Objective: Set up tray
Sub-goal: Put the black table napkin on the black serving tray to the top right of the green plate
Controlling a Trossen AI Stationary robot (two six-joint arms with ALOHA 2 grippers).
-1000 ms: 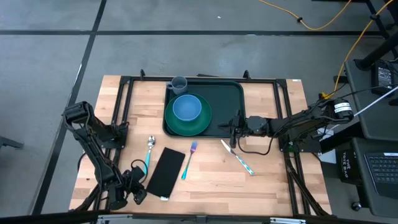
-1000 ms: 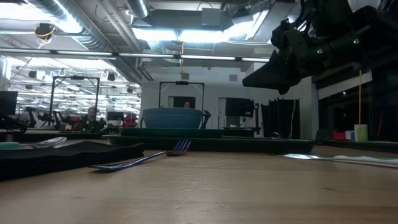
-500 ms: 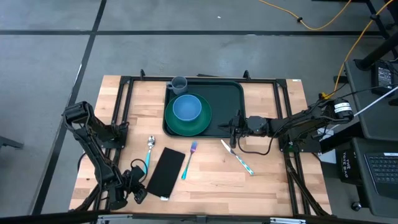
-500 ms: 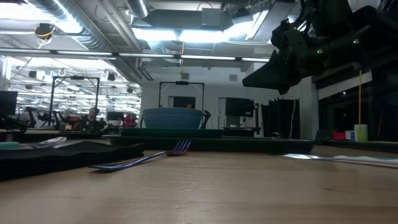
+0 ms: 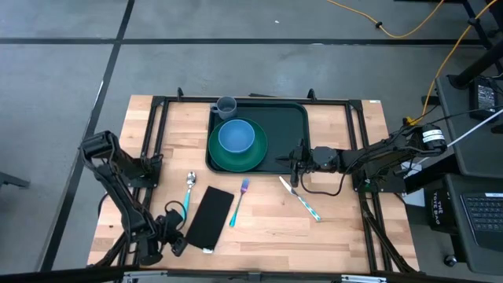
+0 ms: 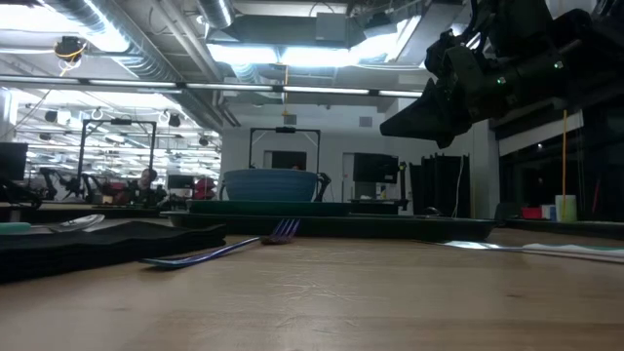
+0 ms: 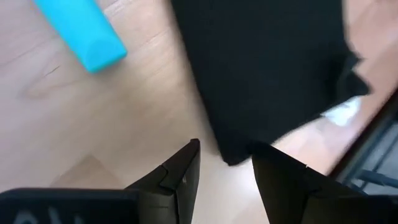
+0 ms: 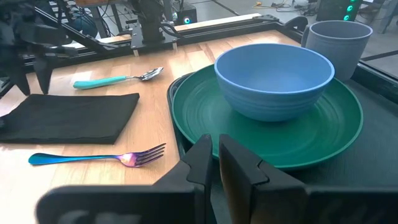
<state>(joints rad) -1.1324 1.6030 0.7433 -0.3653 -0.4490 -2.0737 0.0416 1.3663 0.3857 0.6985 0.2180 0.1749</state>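
High view, left to right: left gripper (image 5: 174, 242) sits low at the table's near-left corner, fingers spread, just beside the black napkin's (image 5: 209, 218) near end, spoon (image 5: 189, 187) and fork (image 5: 240, 200) either side of the napkin. Tray (image 5: 289, 130) lies mid-table toward the far edge, long axis across, carrying plate (image 5: 236, 156), bowl (image 5: 236, 136) and cup (image 5: 225, 105). Right gripper (image 5: 295, 160), fingers nearly pressed together and holding nothing, hovers at the tray's near-right rim with the knife (image 5: 300, 199) just beside it, so likely the right arm's pick.

Bowl (image 5: 236, 137) on plate (image 5: 236, 146), in tray (image 5: 287, 134)
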